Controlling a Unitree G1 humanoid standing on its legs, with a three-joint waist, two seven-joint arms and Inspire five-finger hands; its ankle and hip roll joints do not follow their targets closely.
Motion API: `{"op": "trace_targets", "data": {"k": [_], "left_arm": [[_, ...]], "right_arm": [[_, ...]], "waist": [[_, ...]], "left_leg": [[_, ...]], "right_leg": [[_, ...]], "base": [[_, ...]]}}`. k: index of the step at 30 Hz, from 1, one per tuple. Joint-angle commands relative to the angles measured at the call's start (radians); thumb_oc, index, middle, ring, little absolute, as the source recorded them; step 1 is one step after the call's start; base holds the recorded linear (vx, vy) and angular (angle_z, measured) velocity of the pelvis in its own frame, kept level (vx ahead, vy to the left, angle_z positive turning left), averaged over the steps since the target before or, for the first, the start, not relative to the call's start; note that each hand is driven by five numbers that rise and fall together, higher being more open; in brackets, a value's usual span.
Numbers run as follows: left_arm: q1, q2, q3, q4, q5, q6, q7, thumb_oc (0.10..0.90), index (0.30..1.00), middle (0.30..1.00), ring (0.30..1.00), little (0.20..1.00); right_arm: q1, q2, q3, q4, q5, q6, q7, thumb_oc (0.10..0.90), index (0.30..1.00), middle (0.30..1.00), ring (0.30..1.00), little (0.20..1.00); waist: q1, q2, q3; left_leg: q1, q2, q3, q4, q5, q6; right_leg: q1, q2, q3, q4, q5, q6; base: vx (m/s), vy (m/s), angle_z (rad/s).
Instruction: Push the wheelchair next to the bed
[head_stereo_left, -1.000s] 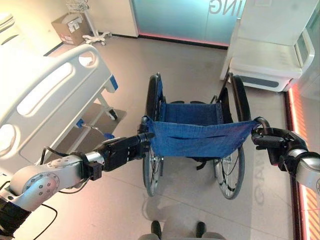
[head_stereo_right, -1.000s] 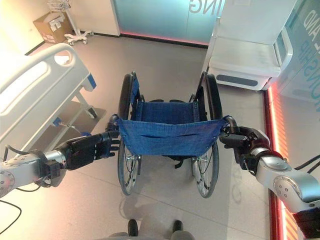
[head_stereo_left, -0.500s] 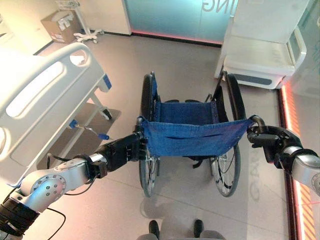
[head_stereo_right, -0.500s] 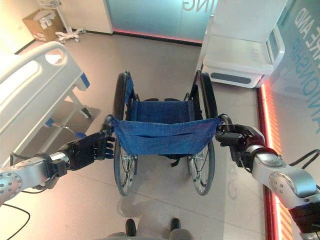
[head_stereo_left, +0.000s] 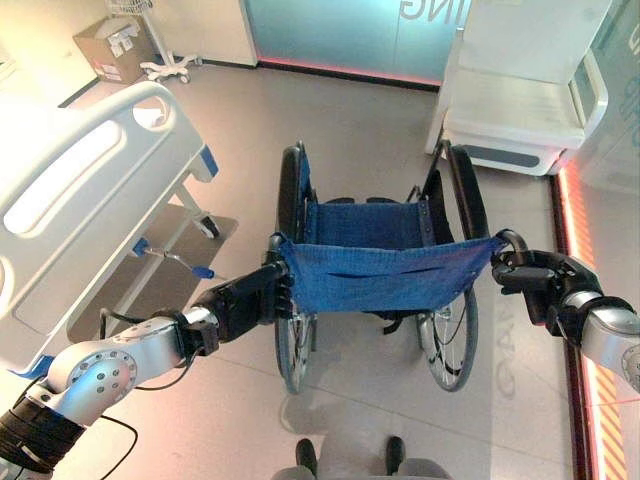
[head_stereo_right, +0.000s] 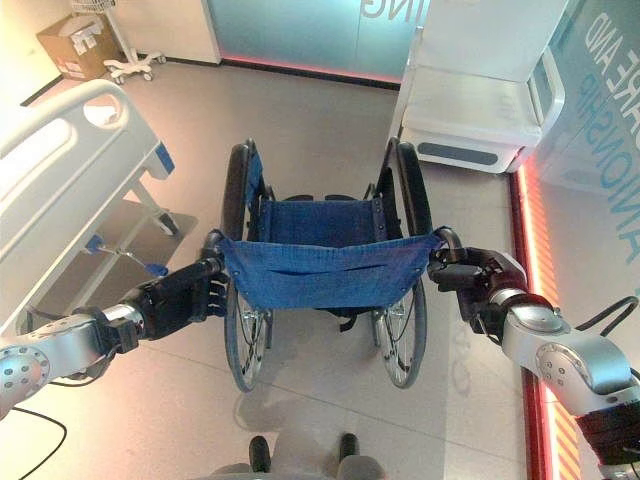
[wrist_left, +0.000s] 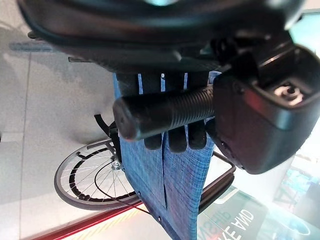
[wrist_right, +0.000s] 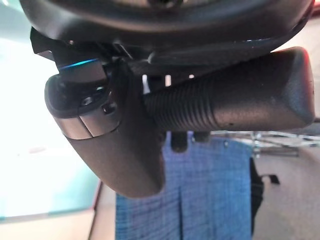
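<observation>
Left hand (head_stereo_left: 243, 303) has just closed round its wheelchair push handle; right hand (head_stereo_right: 478, 281) stays curled round the other.
Wheelchair has stayed in place beside the bed (head_stereo_left: 75, 190) since a second ago.

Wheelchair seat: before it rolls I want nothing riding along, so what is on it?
Nothing lies on the visible part of the blue seat. Its rear part is hidden behind the backrest, which hangs between the left hand and right hand at the push handles.

Hospital-like room: railed bed (head_stereo_left: 80, 200), wheelchair (head_stereo_left: 385, 270), wheeled equipment stand (head_stereo_left: 165, 40).
</observation>
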Motion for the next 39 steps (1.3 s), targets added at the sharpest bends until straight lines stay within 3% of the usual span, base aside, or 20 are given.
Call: {"op": "trace_targets", "data": {"k": [1,2,4,6,7,8,12,14,15,16,17,20,23,29,30,32,34,36,38,39], "left_arm": [[-0.16,-0.045,0.132,-0.061,-0.07,-0.191,-0.027,0.4,0.3,0.3,0.3,0.3],[-0.146,-0.052,0.156,-0.055,-0.059,-0.196,-0.027,0.4,0.3,0.3,0.3,0.3],[-0.138,-0.06,0.182,-0.049,-0.063,-0.193,-0.017,0.4,0.3,0.3,0.3,0.3],[-0.131,-0.075,0.211,-0.039,-0.068,-0.188,-0.009,0.4,0.3,0.3,0.3,0.3],[-0.108,-0.083,0.243,-0.036,-0.072,-0.185,-0.002,0.4,0.3,0.3,0.3,0.3],[-0.103,-0.084,0.249,-0.036,-0.071,-0.183,-0.003,0.4,0.3,0.3,0.3,0.3],[-0.045,-0.108,0.288,-0.012,-0.042,-0.197,-0.025,0.4,0.3,0.3,0.3,0.3],[-0.008,-0.118,0.312,-0.006,-0.021,-0.203,-0.032,0.4,0.3,0.3,0.3,0.3],[0.013,-0.127,0.326,-0.009,-0.008,-0.204,-0.032,0.4,0.3,0.3,0.3,0.3],[0.021,-0.132,0.333,-0.008,-0.002,-0.205,-0.034,0.4,0.3,0.3,0.3,0.3],[0.033,-0.137,0.354,-0.007,0.004,-0.203,-0.033,0.4,0.3,0.3,0.3,0.3],[0.035,-0.143,0.371,0.012,0.01,-0.207,-0.041,0.4,0.3,0.3,0.3,0.3],[0.021,-0.143,0.382,0.036,0.015,-0.179,-0.047,0.4,0.3,0.3,0.3,0.3],[-0.018,-0.118,0.402,0.059,0.035,-0.142,-0.106,0.4,0.3,0.3,0.3,0.3],[-0.02,-0.118,0.407,0.055,0.031,-0.134,-0.1,0.4,0.3,0.3,0.3,0.3],[-0.02,-0.117,0.411,0.052,0.027,-0.127,-0.093,0.4,0.3,0.3,0.3,0.3],[-0.033,-0.119,0.404,0.061,0.031,-0.117,-0.094,0.4,0.3,0.3,0.3,0.3],[-0.051,-0.118,0.395,0.068,0.034,-0.119,-0.095,0.4,0.3,0.3,0.3,0.3],[-0.081,-0.126,0.376,0.072,0.038,-0.127,-0.088,0.4,0.3,0.3,0.3,0.3],[-0.093,-0.13,0.364,0.071,0.039,-0.131,-0.079,0.4,0.3,0.3,0.3,0.3]], "right_arm": [[-0.144,-0.043,0.039,-0.085,0.036,-0.073,0.092,0.4,0.3,0.3,0.3,0.3],[-0.157,-0.048,0.042,-0.08,0.031,-0.069,0.108,0.4,0.3,0.3,0.3,0.3],[-0.168,-0.046,0.046,-0.075,0.017,-0.066,0.128,0.4,0.3,0.3,0.3,0.3],[-0.177,-0.035,0.053,-0.074,-0.008,-0.069,0.148,0.4,0.3,0.3,0.3,0.3],[-0.179,-0.018,0.061,-0.076,-0.044,-0.077,0.17,0.4,0.3,0.3,0.3,0.3],[-0.181,-0.017,0.062,-0.077,-0.049,-0.078,0.173,0.4,0.3,0.3,0.3,0.3],[-0.188,-0.006,0.086,-0.069,-0.08,-0.106,0.217,0.4,0.3,0.3,0.3,0.3],[-0.186,0.0,0.093,-0.068,-0.084,-0.11,0.25,0.4,0.3,0.3,0.3,0.3],[-0.182,0.0,0.091,-0.076,-0.08,-0.106,0.26,0.4,0.3,0.3,0.3,0.3],[-0.18,-0.003,0.09,-0.08,-0.078,-0.105,0.265,0.4,0.3,0.3,0.3,0.3],[-0.18,-0.005,0.088,-0.085,-0.079,-0.107,0.274,0.4,0.3,0.3,0.3,0.3],[-0.162,0.01,0.061,-0.095,-0.08,-0.12,0.288,0.4,0.3,0.3,0.3,0.3],[-0.16,0.031,0.04,-0.086,-0.076,-0.128,0.299,0.4,0.3,0.3,0.3,0.3],[-0.194,0.083,0.052,-0.07,-0.072,-0.146,0.251,0.4,0.3,0.3,0.3,0.3],[-0.199,0.096,0.059,-0.063,-0.082,-0.147,0.252,0.4,0.3,0.3,0.3,0.3],[-0.205,0.105,0.066,-0.057,-0.097,-0.147,0.258,0.4,0.3,0.3,0.3,0.3],[-0.221,0.102,0.066,-0.053,-0.115,-0.147,0.265,0.4,0.3,0.3,0.3,0.3],[-0.242,0.094,0.064,-0.04,-0.11,-0.147,0.269,0.4,0.3,0.3,0.3,0.3],[-0.263,0.086,0.059,-0.024,-0.103,-0.146,0.28,0.4,0.3,0.3,0.3,0.3],[-0.268,0.082,0.059,-0.022,-0.094,-0.141,0.277,0.4,0.3,0.3,0.3,0.3]], "waist": [[-0.011,-0.007,-0.051],[-0.005,-0.017,-0.036],[0.004,-0.026,-0.012],[0.021,-0.028,0.013],[0.042,-0.022,0.029],[0.045,-0.021,0.031],[0.093,0.006,0.043],[0.129,0.016,0.046],[0.142,0.014,0.046],[0.146,0.013,0.046],[0.152,0.003,0.039],[0.165,-0.012,0.023],[0.179,-0.027,-0.002],[0.183,-0.03,-0.041],[0.178,-0.024,-0.042],[0.169,-0.02,-0.04],[0.151,-0.01,-0.025],[0.138,-0.007,-0.009],[0.104,-0.009,0.02],[0.089,-0.024,0.028]], "left_leg": [[-0.041,0.101,0.015,0.217,0.008,-0.075],[-0.088,0.117,-0.009,0.347,0.039,-0.08],[-0.152,0.125,-0.029,0.483,0.078,-0.081],[-0.207,0.091,-0.052,0.535,0.095,-0.068],[-0.238,0.05,-0.053,0.492,0.104,-0.058],[-0.238,0.045,-0.052,0.482,0.106,-0.057],[-0.284,0.015,-0.077,0.26,0.209,-0.08],[-0.317,-0.007,-0.137,0.126,0.283,-0.096],[-0.329,-0.018,-0.155,0.123,0.287,-0.093],[-0.332,-0.023,-0.161,0.132,0.28,-0.089],[-0.318,-0.038,-0.153,0.133,0.208,-0.065],[-0.33,-0.07,-0.134,0.192,0.111,-0.03],[-0.323,-0.104,-0.135,0.224,0.07,0.003],[-0.259,-0.187,-0.194,0.223,0.018,0.077],[-0.24,-0.193,-0.195,0.228,-0.001,0.087],[-0.226,-0.198,-0.197,0.235,-0.015,0.094],[-0.207,-0.207,-0.204,0.261,-0.038,0.094],[-0.174,-0.204,-0.211,0.274,-0.067,0.093],[-0.116,-0.207,-0.23,0.29,-0.124,0.096],[-0.093,-0.223,-0.237,0.303,-0.156,0.098]], "right_leg": [[-0.044,0.016,-0.013,0.124,-0.014,-0.055],[-0.047,0.024,-0.004,0.142,-0.014,-0.072],[-0.041,0.037,0.004,0.159,-0.018,-0.091],[-0.027,0.049,0.019,0.18,-0.027,-0.102],[-0.009,0.062,0.029,0.195,-0.043,-0.1],[-0.005,0.063,0.03,0.197,-0.046,-0.099],[0.051,0.103,0.05,0.197,-0.08,-0.093],[0.118,0.123,0.092,0.173,-0.101,-0.09],[0.142,0.124,0.112,0.163,-0.109,-0.09],[0.151,0.123,0.121,0.159,-0.112,-0.089],[0.162,0.107,0.137,0.158,-0.124,-0.078],[0.192,0.08,0.135,0.175,-0.163,-0.063],[0.197,0.067,0.114,0.231,-0.192,-0.041],[0.018,0.05,0.113,0.703,0.017,0.041],[-0.029,0.041,0.11,0.736,0.033,0.034],[-0.073,0.043,0.108,0.718,0.016,0.023],[-0.133,0.038,0.073,0.587,-0.038,-0.003],[-0.173,0.01,0.053,0.511,-0.032,-0.006],[-0.26,-0.013,0.065,0.402,0.023,0.006],[-0.294,-0.034,0.078,0.337,0.076,0.021]], "base": [[0.03,-0.176,0.0],[0.03,-0.161,-0.01],[0.07,-0.144,-0.17],[0.16,-0.035,-0.24],[0.18,0.046,-0.12],[0.33,0.083,-0.15],[0.36,0.103,-0.28],[0.5,0.151,-0.48],[0.45,0.136,-0.6],[0.43,0.17,-0.68],[0.37,0.176,-0.8],[0.35,0.18,-0.7],[0.35,0.181,-0.32],[0.31,0.204,0.14],[0.29,0.156,0.46],[0.26,0.09,0.27],[0.33,0.047,-0.04],[0.24,-0.025,-0.27],[0.38,-0.1,-0.03],[0.48,-0.137,0.28]]}}
